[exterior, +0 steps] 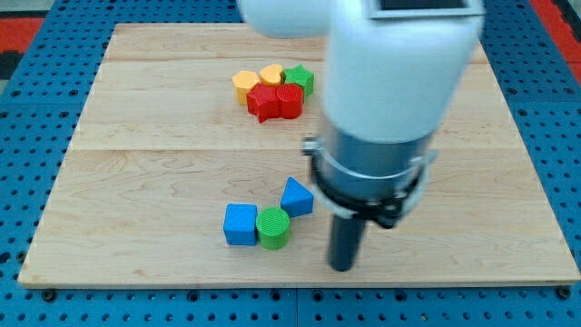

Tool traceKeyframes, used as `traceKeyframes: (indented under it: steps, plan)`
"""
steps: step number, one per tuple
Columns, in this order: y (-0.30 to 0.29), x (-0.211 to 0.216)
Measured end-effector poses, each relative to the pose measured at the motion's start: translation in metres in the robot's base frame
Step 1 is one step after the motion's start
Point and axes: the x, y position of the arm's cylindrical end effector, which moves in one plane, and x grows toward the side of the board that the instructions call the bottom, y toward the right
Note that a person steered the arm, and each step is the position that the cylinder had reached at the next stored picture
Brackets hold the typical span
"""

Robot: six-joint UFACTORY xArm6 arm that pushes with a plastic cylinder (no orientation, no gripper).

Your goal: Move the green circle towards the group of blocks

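The green circle (273,227) lies near the view's bottom, touching a blue cube (241,224) on its left and a blue triangle (297,197) up to its right. My tip (342,267) rests on the board to the right of the green circle and slightly below it, a short gap apart. The group of blocks sits near the view's top: a yellow hexagon-like block (244,83), a yellow heart-like block (270,74), a green star (299,79), a red star (264,103) and a red round block (289,98), all packed together.
The wooden board (136,182) lies on a blue perforated table (27,109). The arm's large white and dark body (390,91) hangs over the board's right half and hides part of it.
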Motion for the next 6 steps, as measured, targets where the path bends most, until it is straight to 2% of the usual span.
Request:
traceKeyframes:
  steps: [1,4,5,6]
  plan:
    - [-0.05,-0.026]
    - [-0.141,-0.123]
    - [-0.17,-0.148]
    - [-0.211,-0.148]
